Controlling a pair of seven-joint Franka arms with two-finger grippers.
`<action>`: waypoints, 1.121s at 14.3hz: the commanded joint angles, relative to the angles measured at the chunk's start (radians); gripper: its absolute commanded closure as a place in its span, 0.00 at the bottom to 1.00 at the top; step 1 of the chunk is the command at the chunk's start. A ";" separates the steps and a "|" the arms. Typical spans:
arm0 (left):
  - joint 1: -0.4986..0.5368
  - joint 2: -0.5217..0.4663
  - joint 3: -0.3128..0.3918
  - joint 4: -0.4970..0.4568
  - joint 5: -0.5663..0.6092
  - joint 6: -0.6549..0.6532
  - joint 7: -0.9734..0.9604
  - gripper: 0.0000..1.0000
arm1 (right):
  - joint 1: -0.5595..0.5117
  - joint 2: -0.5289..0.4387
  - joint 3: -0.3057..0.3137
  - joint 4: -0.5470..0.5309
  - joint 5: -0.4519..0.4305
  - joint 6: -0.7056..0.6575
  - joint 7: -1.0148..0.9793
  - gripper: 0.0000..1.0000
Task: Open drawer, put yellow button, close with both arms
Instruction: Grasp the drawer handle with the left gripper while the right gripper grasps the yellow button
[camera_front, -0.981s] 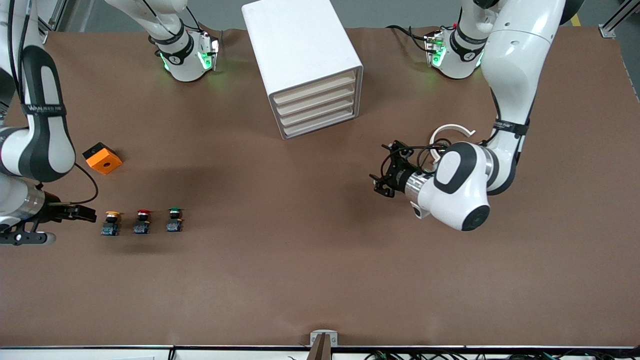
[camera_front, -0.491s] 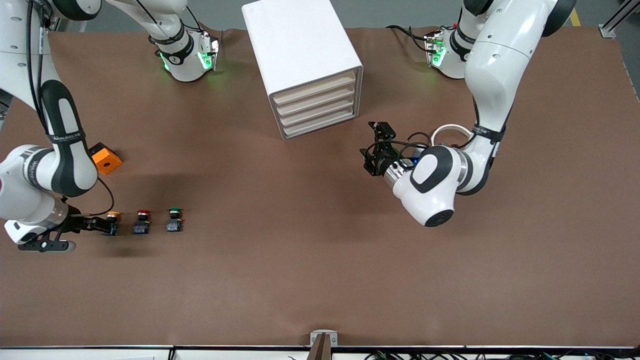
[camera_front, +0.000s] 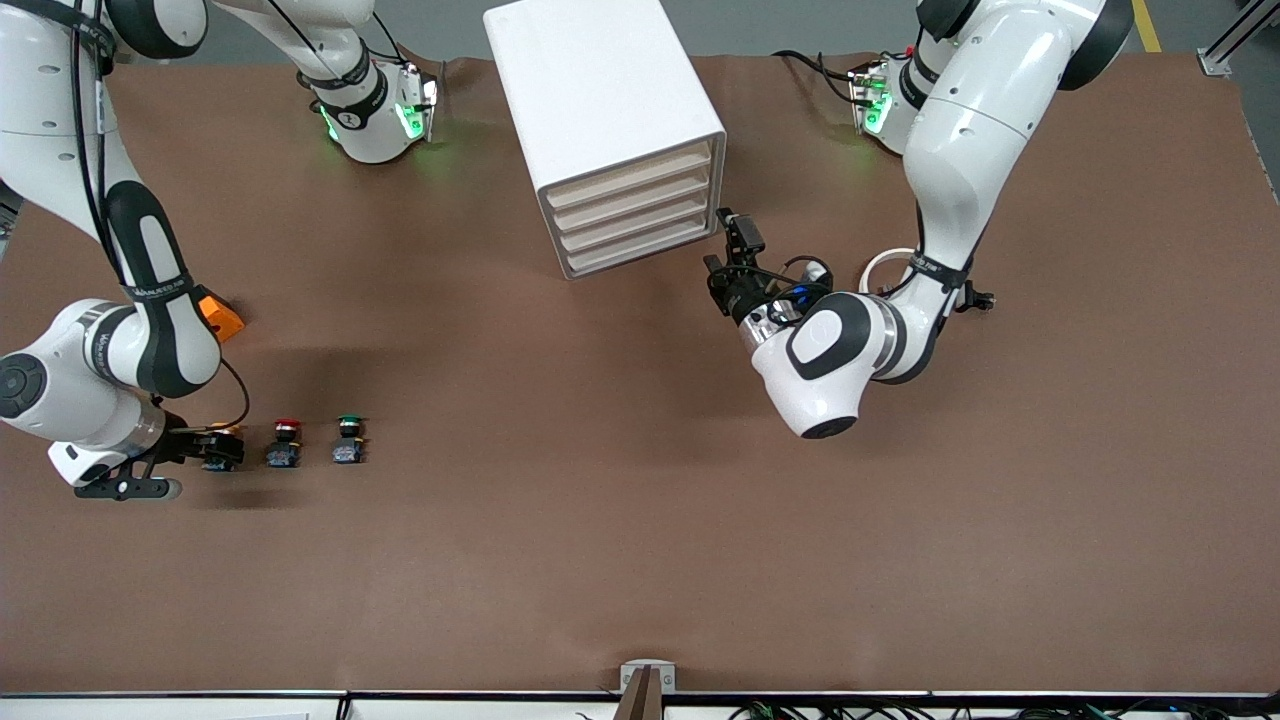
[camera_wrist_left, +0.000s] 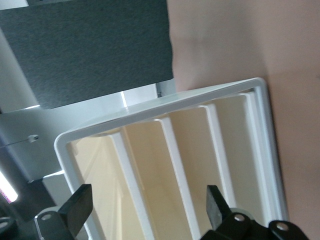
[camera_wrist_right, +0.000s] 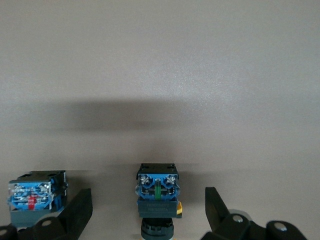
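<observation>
The white cabinet (camera_front: 600, 90) stands at the middle of the table near the robots' bases. Its uppermost drawer (camera_front: 630, 172) is shut; it also shows in the left wrist view (camera_wrist_left: 95, 170). My left gripper (camera_front: 728, 252) is open and empty, close in front of the drawer fronts at the cabinet's corner toward the left arm's end (camera_wrist_left: 147, 215). The yellow button (camera_front: 224, 438) stands at the right arm's end of a row of three, largely hidden by the gripper. My right gripper (camera_front: 215, 448) is open, a finger on each side of the button (camera_wrist_right: 156, 197), not touching it.
The red button (camera_front: 285, 440) stands beside the yellow one, with the green button (camera_front: 349, 437) after it toward the table's middle. An orange block (camera_front: 222, 316) lies partly hidden by the right arm. A white ring (camera_front: 890, 262) lies by the left arm.
My right gripper moved down to the yellow button and now straddles it. My left gripper moved across over the table to the cabinet's drawer fronts.
</observation>
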 joint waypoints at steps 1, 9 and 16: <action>-0.007 -0.008 -0.021 -0.029 -0.048 -0.025 -0.058 0.00 | -0.022 0.012 0.015 0.000 0.020 0.015 -0.024 0.00; -0.020 -0.012 -0.043 -0.082 -0.085 -0.030 -0.115 0.38 | -0.023 0.038 0.014 0.000 0.029 0.033 -0.019 0.00; -0.052 -0.037 -0.046 -0.136 -0.085 -0.031 -0.133 0.46 | -0.025 0.041 0.014 0.000 0.029 0.027 -0.021 0.96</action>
